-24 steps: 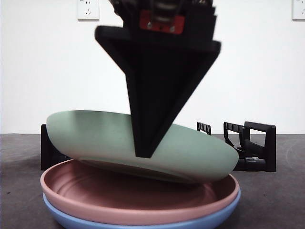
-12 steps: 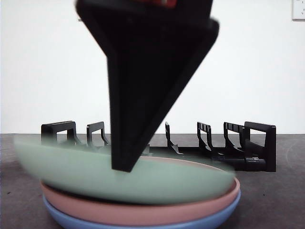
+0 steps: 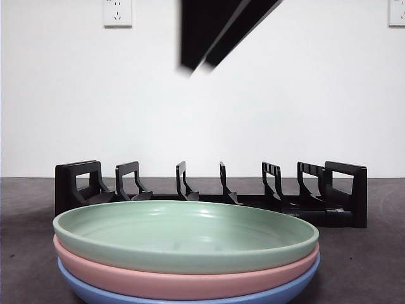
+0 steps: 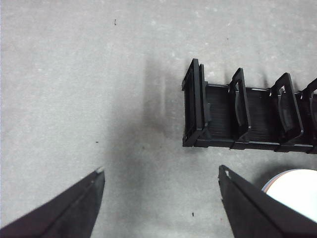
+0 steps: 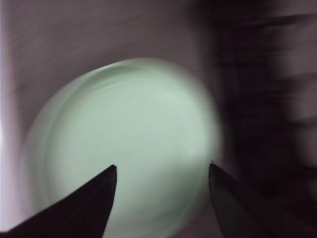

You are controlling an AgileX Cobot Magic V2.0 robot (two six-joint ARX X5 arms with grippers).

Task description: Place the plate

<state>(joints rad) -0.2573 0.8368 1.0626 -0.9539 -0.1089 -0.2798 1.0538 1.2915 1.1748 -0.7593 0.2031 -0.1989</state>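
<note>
A green plate (image 3: 183,234) lies flat on a pink plate (image 3: 126,278), which lies on a blue plate (image 3: 95,292), near the front of the table. My right gripper (image 5: 161,171) is open and empty, well above the green plate (image 5: 124,144); its wrist view is blurred. In the front view its black tip (image 3: 202,44) shows at the top. My left gripper (image 4: 161,176) is open and empty above bare table beside one end of the black dish rack (image 4: 237,119); a bit of the plate stack's rim (image 4: 294,191) shows at its view's edge.
The black dish rack (image 3: 209,190) with several upright dividers stands behind the plate stack, across the table. A white wall with two sockets (image 3: 118,12) is behind it. The table (image 3: 25,253) is dark grey.
The right gripper has let go of the green plate, which now rests level on the pink plate. The gripper has risen up and away from it.
</note>
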